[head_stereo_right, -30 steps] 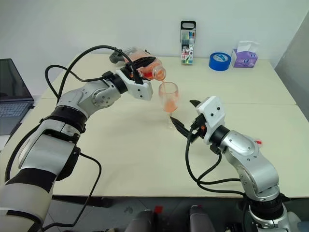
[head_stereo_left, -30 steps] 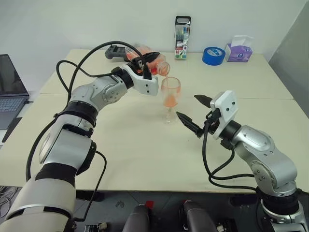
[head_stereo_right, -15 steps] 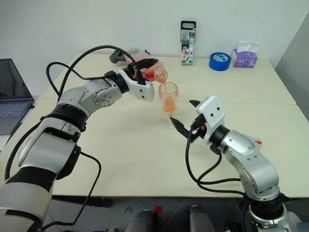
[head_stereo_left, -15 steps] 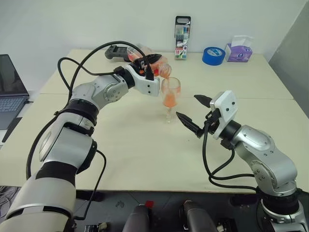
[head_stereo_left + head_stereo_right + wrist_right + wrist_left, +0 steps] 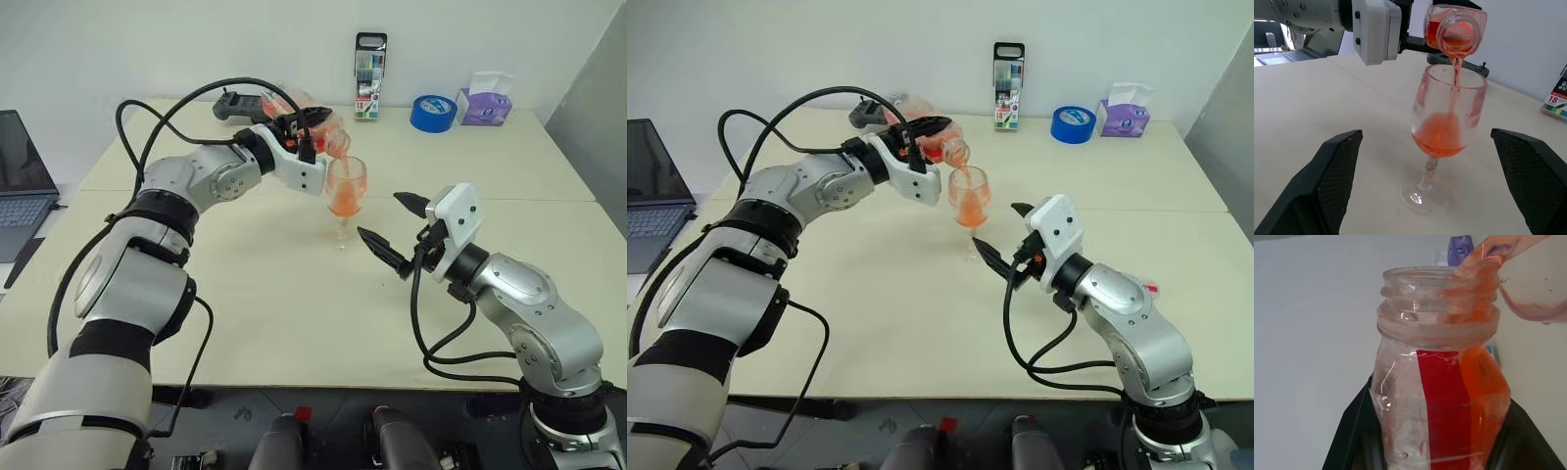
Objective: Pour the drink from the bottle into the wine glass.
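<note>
Clamping the clear ribbed plastic bottle (image 5: 1455,27), left gripper (image 5: 312,121) streams orange drink (image 5: 1440,133) into rounded wine glass (image 5: 1445,117).

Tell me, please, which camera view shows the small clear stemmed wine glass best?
The right wrist view: the wine glass appears whole, rim to foot, with orange drink inside. Both eye views show it small; the left wrist view catches just part of its bowl.

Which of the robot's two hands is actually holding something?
The left hand: it grips the tipped bottle over the wine glass. The right hand stands open beside the glass, holding nothing.
</note>
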Controlling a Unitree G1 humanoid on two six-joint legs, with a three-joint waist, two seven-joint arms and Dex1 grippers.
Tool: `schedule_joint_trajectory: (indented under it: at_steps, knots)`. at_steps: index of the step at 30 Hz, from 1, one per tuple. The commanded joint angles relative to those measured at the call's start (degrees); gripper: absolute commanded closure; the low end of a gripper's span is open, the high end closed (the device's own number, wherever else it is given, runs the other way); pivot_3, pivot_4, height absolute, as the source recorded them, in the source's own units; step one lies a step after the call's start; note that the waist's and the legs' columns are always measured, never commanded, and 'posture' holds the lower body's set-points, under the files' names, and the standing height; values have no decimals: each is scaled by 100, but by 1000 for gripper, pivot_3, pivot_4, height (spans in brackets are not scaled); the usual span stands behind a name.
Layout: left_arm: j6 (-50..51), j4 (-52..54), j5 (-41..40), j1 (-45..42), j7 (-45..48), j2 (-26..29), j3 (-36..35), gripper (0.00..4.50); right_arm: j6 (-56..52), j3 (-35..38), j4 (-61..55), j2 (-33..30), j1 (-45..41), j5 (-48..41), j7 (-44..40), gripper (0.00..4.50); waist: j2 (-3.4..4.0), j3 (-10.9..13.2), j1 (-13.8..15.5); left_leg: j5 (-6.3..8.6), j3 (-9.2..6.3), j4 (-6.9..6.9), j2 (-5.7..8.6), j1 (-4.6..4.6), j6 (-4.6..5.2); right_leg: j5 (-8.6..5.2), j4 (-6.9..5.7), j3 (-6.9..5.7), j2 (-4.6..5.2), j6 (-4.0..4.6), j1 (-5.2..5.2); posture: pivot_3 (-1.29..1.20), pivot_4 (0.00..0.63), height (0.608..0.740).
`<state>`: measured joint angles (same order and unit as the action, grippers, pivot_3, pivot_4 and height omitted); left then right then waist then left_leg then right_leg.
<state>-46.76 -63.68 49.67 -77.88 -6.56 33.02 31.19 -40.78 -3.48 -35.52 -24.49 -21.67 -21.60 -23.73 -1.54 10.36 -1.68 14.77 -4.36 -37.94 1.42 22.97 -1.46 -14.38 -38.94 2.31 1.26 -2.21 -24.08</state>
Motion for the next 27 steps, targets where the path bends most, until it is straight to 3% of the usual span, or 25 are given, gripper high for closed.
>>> schedule_joint_trajectory:
  at_steps: [1, 12, 20, 27]
  knots:
    - [-1, -12, 19, -313, -222, 110, -15, 2776, 10, 77, -112, -65, -119, -38, -46, 0, 0, 0, 0, 0, 0, 0, 0, 0, 0, 0, 0, 0, 0, 0, 0, 0, 150, 740]
    - [-9, -88, -10, -332, -243, 84, -20, 2776, -13, 100, -107, -62, -147, -58, -37, 0, 0, 0, 0, 0, 1, 0, 0, 0, 0, 0, 0, 0, 0, 0, 0, 0, 150, 740]
    - [128, -318, -2019, 144, 1433, -248, -1263, 2776, -154, 212, -153, -53, -434, -221, -68, 0, 0, 0, -8, 0, 2, -1, -2, -1, 0, 0, -1, 0, 0, 1, 0, 0, 150, 740]
    - [1407, 119, -4101, 749, 2996, -682, -2686, 2778, -735, 415, -167, -2, -1466, -699, 95, 0, 0, 0, -17, 0, -7, -5, -3, -1, 0, 1, -5, 0, 0, 2, -2, 0, 150, 740]
